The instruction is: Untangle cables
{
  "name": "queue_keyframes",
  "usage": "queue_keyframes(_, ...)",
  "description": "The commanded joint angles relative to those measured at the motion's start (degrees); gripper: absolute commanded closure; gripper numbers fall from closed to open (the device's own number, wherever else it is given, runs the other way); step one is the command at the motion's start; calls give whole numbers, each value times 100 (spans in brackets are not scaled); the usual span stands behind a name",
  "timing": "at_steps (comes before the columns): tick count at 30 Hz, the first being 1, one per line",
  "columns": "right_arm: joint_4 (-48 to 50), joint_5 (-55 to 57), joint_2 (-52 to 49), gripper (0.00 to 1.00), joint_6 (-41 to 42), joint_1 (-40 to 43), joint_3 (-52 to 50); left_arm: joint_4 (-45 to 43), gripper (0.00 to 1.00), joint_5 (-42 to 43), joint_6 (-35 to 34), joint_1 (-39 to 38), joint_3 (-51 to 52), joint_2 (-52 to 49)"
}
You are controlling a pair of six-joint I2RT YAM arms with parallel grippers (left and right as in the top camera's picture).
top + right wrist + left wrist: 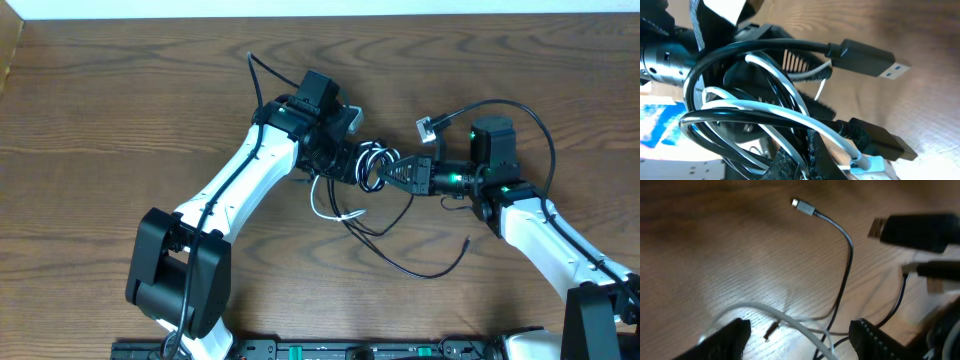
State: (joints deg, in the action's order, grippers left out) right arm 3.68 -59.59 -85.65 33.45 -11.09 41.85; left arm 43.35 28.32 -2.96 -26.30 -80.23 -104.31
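two arms: both reach over a brown wooden table (pixel 120 100) and meet near its middle, tips almost touching.
cables (pixel 372 163): a small coil of black and white cords sits right between the two tips, and seems to me lifted off the wood; loose ends spill out toward the arm bases.
white cable (pixel 325 208): a loop of it hangs in the air just below the left arm's tip.
black tail (pixel 420 268): one long thin strand sweeps out of the coil in a wide curve and ends near the right arm.
usb plug (pixel 867 57): seen from the right wrist, it juts sideways out of the coil, with a second black plug lower down.
small plug (pixel 802 206): seen from the left wrist, a slim grey-tipped end lies flat on the wood, apart from the coil.
left gripper (pixel 802 337): its fingers stand wide apart; white and black strands run through the gap, nothing pinched.
right gripper (pixel 393 172): its fingers look drawn together with strands running into them; i read it as clamped on the coil, though the contact itself is hidden.
key relation: from the right jaws the coil lies straight toward the left arm, on the line joining the two tips; its loops stand roughly across that line. the right arm has it, and the left fingers wait just beside.
next move, my guess: the left jaws need to close on a single strand before any pulling apart, or the loops may tighten.
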Motion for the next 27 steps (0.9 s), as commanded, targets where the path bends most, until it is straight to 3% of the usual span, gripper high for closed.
queue_keyframes(1,-199,-413,59,99,76,17,57,-35,60,-48,33,20,46,98)
queue_keyframes(2,-243,-363,59,99,74,17,57,4,80,-50,35,20,46,98)
queue_keyframes(3,-240,-339,59,99,72,17,57,33,90,-50,35,24,46,98)
queue_keyframes(4,-240,-302,59,99,74,17,57,61,93,-52,35,24,46,98)
queue_keyframes(9,-625,341,59,99,76,31,57,219,92,-404,37,59,44,116)
queue_keyframes(16,-2439,2684,59,99,-223,245,57,481,92,-651,37,420,44,518)
queue_keyframes(18,-2594,2824,59,96,-409,254,57,525,93,-651,37,455,44,673)
queue_keyframes(19,-2671,2922,59,89,-444,254,57,549,92,-651,37,455,44,767)
queue_keyframes(25,-3217,4118,59,94,-192,254,57,684,92,-629,20,455,44,907)
queue_keyframes(27,-3093,3873,59,93,-184,254,57,719,92,-466,-9,448,44,907)
